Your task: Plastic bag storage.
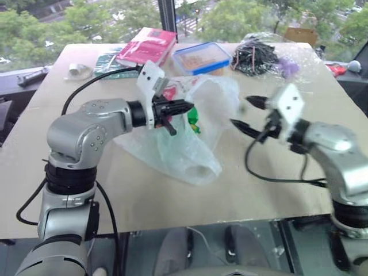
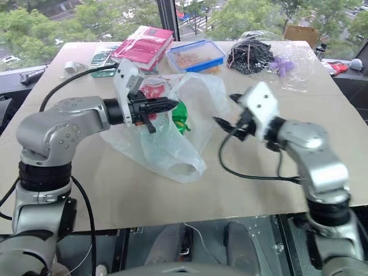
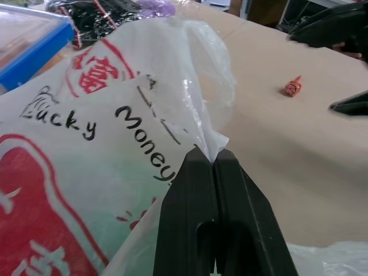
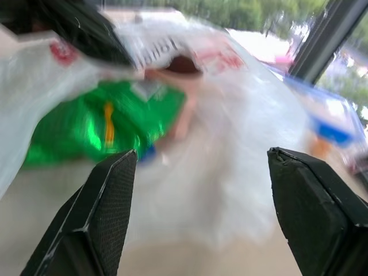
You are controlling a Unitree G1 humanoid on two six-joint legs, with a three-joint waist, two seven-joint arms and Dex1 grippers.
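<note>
The left tool (image 1: 183, 107), its two black fingers pressed together, pinches a thin fold of the plastic bag (image 1: 190, 152) above the tabletop (image 1: 172, 201). The bag, the landmark here, spreads over the tabletop's middle, with a shiny green packet (image 2: 181, 118) visible through it. To the bag's right, the right tool (image 1: 244, 112) hangs with fingers spread apart, gripping nothing.

Left gripper (image 3: 214, 164) clamped tight with fingers pointing inward, right gripper (image 1: 246, 113) spread wide apart, both arms raised and facing each other.
</note>
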